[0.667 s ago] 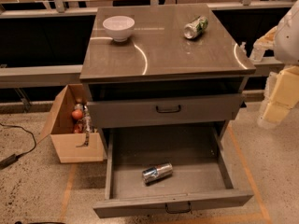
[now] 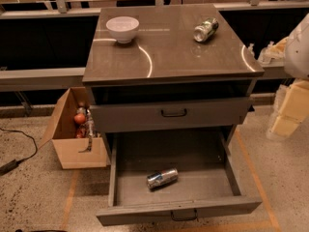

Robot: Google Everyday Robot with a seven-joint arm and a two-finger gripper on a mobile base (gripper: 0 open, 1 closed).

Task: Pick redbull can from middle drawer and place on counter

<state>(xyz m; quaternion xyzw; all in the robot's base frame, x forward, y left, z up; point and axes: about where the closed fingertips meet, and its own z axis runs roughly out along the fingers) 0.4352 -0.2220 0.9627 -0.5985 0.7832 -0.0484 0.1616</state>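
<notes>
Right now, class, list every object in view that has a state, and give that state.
redbull can: lying on its side in the middle drawer
middle drawer: pulled open
upper drawer: closed
white bowl: upright on the counter
green-marked can: on its side
cardboard box: open-topped
gripper: beside the counter's right edge

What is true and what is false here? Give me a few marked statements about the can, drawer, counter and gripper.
1. The redbull can lies on its side in the open middle drawer. True.
2. The white bowl sits in the drawer. False: it stands on the counter, at the rear left.
3. The gripper is down at the redbull can. False: it is beside the counter's right edge, well away from the can.
4. A can with green markings lies on the counter. True.
</notes>
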